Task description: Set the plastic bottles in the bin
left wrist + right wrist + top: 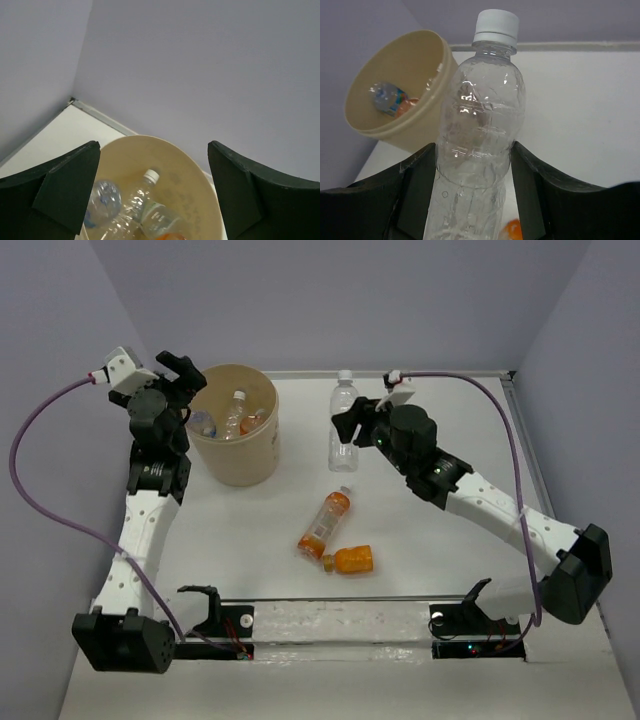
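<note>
**Caller:** Labels first: can you read anything?
**Me:** No luck. The orange bottle (325, 523) lying at the centre of the overhead frame wears a white label, but the print is too small to make out. Same for the blue-labelled bottle (203, 423) down in the bin (240, 462), upper left of the frame.
**Caller:** And your grippers?
**Me:** My right gripper (350, 424) is clamped round the middle of a clear bottle (480, 110), white cap (496, 24) up. It's at upper centre overhead, near the back wall (350, 300). Whether its base touches the table (450, 570), I cannot tell. My left gripper (153, 165) hangs over the bin's left rim, spread wide, the bin's inside showing between the fingers.
**Caller:** What's in there?
**Me:** A clear white-capped bottle (136, 204), the blue-labelled one beside it, and an orange one (253, 422) against the right wall.
**Caller:** Anything in the way?
**Me:** A second orange bottle (352, 559) lies on its side just below the labelled one, its cap pointing left at that one's base. Both sit lower in the frame than my right gripper, well apart from the bin. The bin stands just left of the held bottle, not touching it.
</note>
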Motion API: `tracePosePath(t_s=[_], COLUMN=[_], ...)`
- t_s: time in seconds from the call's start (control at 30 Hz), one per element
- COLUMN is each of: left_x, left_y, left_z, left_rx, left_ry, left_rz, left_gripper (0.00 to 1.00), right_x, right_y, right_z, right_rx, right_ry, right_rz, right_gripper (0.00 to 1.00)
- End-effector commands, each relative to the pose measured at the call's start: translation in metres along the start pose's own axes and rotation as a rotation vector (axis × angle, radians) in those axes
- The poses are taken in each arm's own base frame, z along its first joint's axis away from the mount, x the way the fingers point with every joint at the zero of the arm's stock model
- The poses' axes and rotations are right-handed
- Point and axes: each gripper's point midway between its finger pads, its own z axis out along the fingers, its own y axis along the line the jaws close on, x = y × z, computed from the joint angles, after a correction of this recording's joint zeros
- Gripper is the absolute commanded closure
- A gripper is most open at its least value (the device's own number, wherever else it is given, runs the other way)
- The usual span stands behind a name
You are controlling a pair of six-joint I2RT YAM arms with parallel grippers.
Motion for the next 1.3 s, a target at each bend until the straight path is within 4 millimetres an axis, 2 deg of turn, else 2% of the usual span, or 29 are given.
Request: tracePosePath(t_s=[0.0,0.1,0.13,0.17,0.2,0.23,0.27,0.3,0.37,0.4,0.43,0.47,0.5,0.57,0.6,0.63,0.67,0.73,0.8,0.9,0.93,1.03,1.07,1.1,1.13,1.17,1.2,1.23,1.27], left_x=[-0.025,-0.026,-0.005,0.001,0.003,0.013,0.011,0.026,0.038,0.052,0.059,0.068,0.078,0.094,0.098,0.100,0.100,0.097,0.091,0.088,0.089,0.095,0.097,0.100,0.102,0.106,0.108,0.111,0.112], left_y=[-0.025,-0.017,-0.006,0.000,0.007,0.016,0.018,0.026,0.025,0.027,0.025,0.021,0.022,0.022,0.017,0.015,0.013,0.013,0.013,0.004,0.001,-0.005,-0.006,-0.007,-0.009,-0.012,-0.014,-0.015,-0.016], left_z=[-0.063,-0.099,-0.106,-0.113,-0.129,-0.135,-0.147,-0.153,-0.166,-0.176,-0.183,-0.192,-0.199,-0.208,-0.216,-0.219,-0.223,-0.227,-0.229,-0.232,-0.233,-0.234,-0.234,-0.233,-0.234,-0.235,-0.233,-0.234,-0.231], left_rx=[0.200,0.241,0.224,0.223,0.222,0.211,0.227,0.219,0.254,0.274,0.298,0.340,0.349,0.376,0.409,0.422,0.439,0.437,0.439,0.486,0.505,0.545,0.555,0.564,0.581,0.600,0.610,0.620,0.620], left_ry=[0.000,0.014,0.068,0.083,0.097,0.119,0.111,0.157,0.205,0.266,0.305,0.350,0.393,0.455,0.491,0.507,0.520,0.529,0.520,0.522,0.529,0.553,0.562,0.567,0.572,0.598,0.603,0.617,0.617], left_rz=[-0.128,-0.136,-0.111,-0.095,-0.085,-0.066,-0.067,-0.052,-0.049,-0.043,-0.048,-0.059,-0.062,-0.081,-0.101,-0.110,-0.115,-0.106,-0.090,-0.086,-0.090,-0.099,-0.097,-0.097,-0.093,-0.092,-0.096,-0.101,-0.105], left_gripper=[0.01,0.01,0.01,0.01,0.01,0.01,0.01,0.01,0.01,0.01,0.01,0.01,0.01,0.01,0.01,0.01,0.01,0.01,0.01,0.01,0.01,0.01,0.01,0.01,0.01,0.01,0.01,0.01,0.01], right_x=[-0.094,-0.094,-0.116,-0.120,-0.107,-0.111,-0.131,-0.118,-0.117,-0.137,-0.134,-0.106,-0.120,-0.106,-0.087,-0.081,-0.057,-0.057,-0.043,-0.043,-0.046,-0.065,-0.050,-0.081,-0.065,-0.091,-0.075,-0.099,-0.102], right_y=[0.095,0.126,0.144,0.150,0.156,0.162,0.172,0.175,0.185,0.199,0.208,0.207,0.215,0.219,0.225,0.226,0.229,0.235,0.237,0.242,0.243,0.241,0.233,0.237,0.231,0.230,0.220,0.220,0.215], right_z=[0.016,0.035,0.033,0.037,0.053,0.057,0.056,0.074,0.089,0.087,0.092,0.119,0.121,0.138,0.151,0.158,0.171,0.173,0.179,0.172,0.168,0.149,0.151,0.130,0.136,0.117,0.117,0.094,0.086], right_rx=[-0.258,-0.338,-0.377,-0.389,-0.396,-0.406,-0.425,-0.429,-0.450,-0.484,-0.502,-0.496,-0.507,-0.513,-0.530,-0.530,-0.538,-0.569,-0.590,-0.627,-0.632,-0.625,-0.610,-0.619,-0.607,-0.597,-0.583,-0.583,-0.573], right_ry=[-0.254,-0.269,-0.322,-0.334,-0.312,-0.324,-0.371,-0.355,-0.363,-0.407,-0.410,-0.369,-0.397,-0.381,-0.363,-0.361,-0.331,-0.343,-0.325,-0.312,-0.312,-0.326,-0.291,-0.353,-0.328,-0.371,-0.345,-0.384,-0.389], right_rz=[-0.027,-0.084,-0.089,-0.103,-0.133,-0.139,-0.138,-0.151,-0.153,-0.144,-0.144,-0.157,-0.149,-0.148,-0.143,-0.143,-0.153,-0.162,-0.184,-0.217,-0.225,-0.232,-0.237,-0.226,-0.228,-0.209,-0.207,-0.195,-0.193], right_gripper=[0.57,0.57,0.57,0.57,0.56,0.56,0.57,0.56,0.56,0.56,0.56,0.56,0.56,0.56,0.56,0.56,0.55,0.50,0.31,0.09,0.08,0.07,0.07,0.08,0.09,0.11,0.12,0.13,0.15])
